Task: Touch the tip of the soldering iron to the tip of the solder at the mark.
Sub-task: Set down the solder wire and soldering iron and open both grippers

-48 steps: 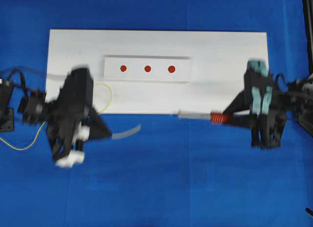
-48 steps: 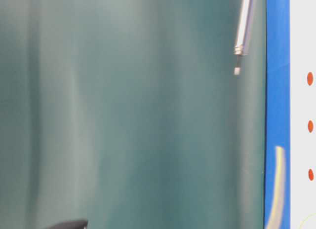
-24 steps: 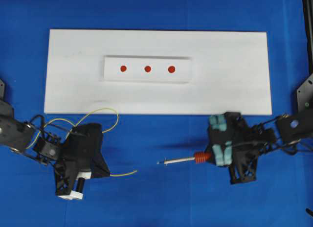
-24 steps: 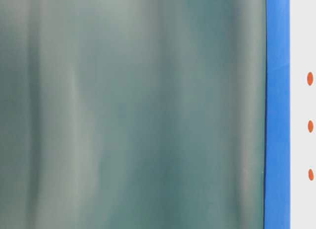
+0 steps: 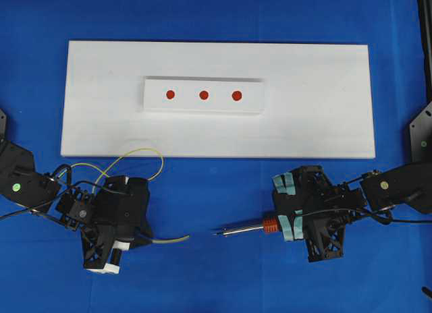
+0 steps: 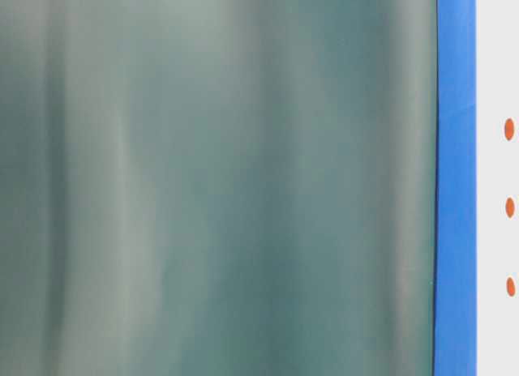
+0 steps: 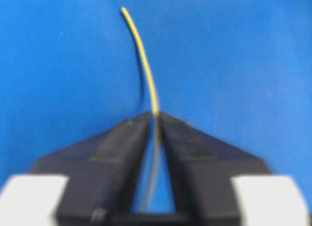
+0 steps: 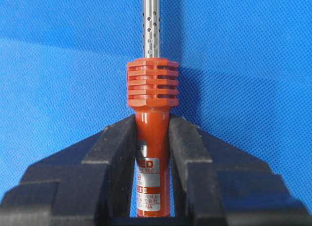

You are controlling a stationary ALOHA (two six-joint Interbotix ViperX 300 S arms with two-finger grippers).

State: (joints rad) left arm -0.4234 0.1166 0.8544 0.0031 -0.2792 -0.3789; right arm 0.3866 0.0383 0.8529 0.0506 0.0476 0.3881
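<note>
Blue cloth [image 5: 223,279] covers the worktop below a white board [image 5: 317,90]. Between the nearly closed fingers of the left pincer [image 7: 156,114] the solder [image 7: 141,55] is seen, though a firm grip cannot be told. The soldering iron [image 8: 152,99] is clenched by the right pincer [image 8: 152,121], its shaft pointing ahead toward the solder's tip, apart from it.

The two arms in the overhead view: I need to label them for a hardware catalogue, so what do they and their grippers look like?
Both are black skeletal arms with loose black cables. The left gripper has black wedge-shaped fingers on white blocks. The right gripper has teal pads on its frame and black wedge fingers.
</note>
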